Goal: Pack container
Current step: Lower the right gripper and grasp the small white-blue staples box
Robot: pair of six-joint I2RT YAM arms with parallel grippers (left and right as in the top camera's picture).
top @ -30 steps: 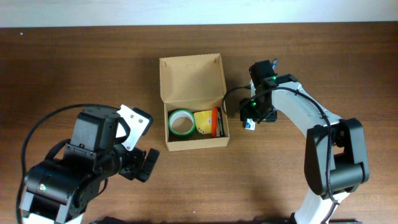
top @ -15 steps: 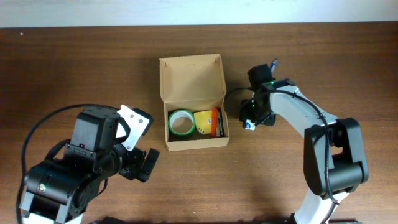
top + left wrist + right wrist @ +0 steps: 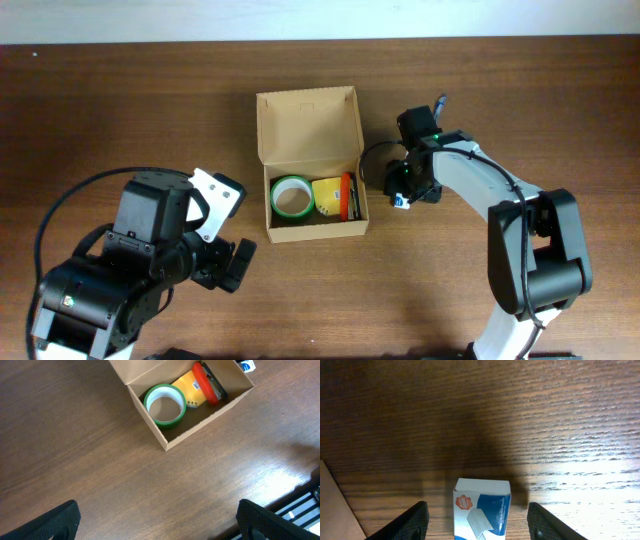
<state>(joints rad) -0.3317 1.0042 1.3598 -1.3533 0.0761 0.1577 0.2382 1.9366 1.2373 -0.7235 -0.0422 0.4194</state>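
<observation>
You've got one brown table (image 3: 100, 100) and two arms on it. The left gripper (image 3: 228, 232) hangs near your side of the table with its jaws spread wide and nothing between them, well apart from the action. The right gripper (image 3: 405, 188) is the one in play, low over the wood just to the right of the box.

The box (image 3: 315, 232) itself is one tan cardboard carton in the middle of the table, its lid (image 3: 308, 125) thrown back flat on the far side, so the mouth is clear. There are four things inside: one green tape roll (image 3: 291, 196) on the left, one yellow item (image 3: 328, 195) in the middle, and one red tool (image 3: 347, 195) along the right wall with a black item beside it.

Two things are left outside, a small blue-and-white packet (image 3: 482, 507) and a blue pen-like item behind the right gripper. The packet sits right between the right fingers (image 3: 417, 520), which stand parted with a gap showing on each side, so nothing is gripped yet. Its long axis runs away from the wrist, so your jaws would close across the narrow width. That's a good line-up.

From there the box lies just to the left, its corner showing at the edge of the wrist view. It looks like a short hop for the right arm: squeeze, lift, carry left.
</observation>
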